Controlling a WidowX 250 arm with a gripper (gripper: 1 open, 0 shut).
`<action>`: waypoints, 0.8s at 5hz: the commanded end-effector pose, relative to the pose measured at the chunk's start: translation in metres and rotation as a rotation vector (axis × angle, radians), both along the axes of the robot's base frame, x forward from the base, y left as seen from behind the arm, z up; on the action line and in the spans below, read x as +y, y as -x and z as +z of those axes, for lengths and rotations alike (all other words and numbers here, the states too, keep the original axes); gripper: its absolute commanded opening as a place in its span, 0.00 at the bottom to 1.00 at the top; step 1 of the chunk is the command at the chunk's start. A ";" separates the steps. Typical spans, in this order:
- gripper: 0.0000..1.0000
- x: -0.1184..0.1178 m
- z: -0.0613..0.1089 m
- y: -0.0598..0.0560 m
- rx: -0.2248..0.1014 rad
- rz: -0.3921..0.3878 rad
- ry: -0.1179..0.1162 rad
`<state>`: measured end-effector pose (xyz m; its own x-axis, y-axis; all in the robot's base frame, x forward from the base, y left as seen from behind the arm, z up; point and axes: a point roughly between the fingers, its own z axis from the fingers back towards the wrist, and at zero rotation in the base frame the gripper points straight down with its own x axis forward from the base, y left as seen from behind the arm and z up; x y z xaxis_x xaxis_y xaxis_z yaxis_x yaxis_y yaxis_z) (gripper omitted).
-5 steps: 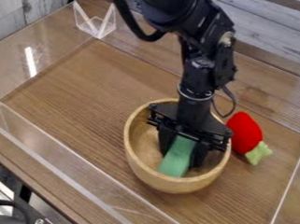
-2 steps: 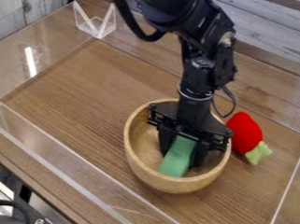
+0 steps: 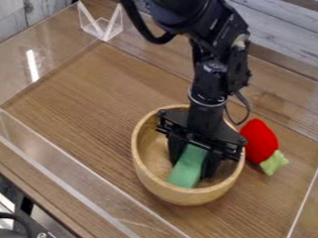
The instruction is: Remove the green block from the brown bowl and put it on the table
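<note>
The brown bowl (image 3: 149, 165) stands on the wooden table near the front. Inside it the green block (image 3: 187, 172) leans tilted against the bowl's floor. My gripper (image 3: 191, 152) points straight down into the bowl. Its black fingers (image 3: 174, 143) sit tight against the upper end of the green block, shut on it. The lower half of the block shows below the fingers; its top is hidden by them.
A red and green toy (image 3: 261, 143) lies on the table just right of the bowl. Clear plastic walls (image 3: 28, 135) run along the table's left and front edges. A small clear stand (image 3: 100, 25) sits at the back left.
</note>
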<state>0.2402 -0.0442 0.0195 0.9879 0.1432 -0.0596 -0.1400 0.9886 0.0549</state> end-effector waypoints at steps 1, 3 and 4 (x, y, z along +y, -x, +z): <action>0.00 0.006 -0.005 0.005 0.027 0.017 -0.021; 0.00 0.009 -0.006 0.008 0.039 0.022 -0.027; 0.00 0.010 -0.006 0.009 0.046 0.024 -0.030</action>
<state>0.2377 -0.0414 0.0195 0.9861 0.1490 -0.0736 -0.1443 0.9874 0.0653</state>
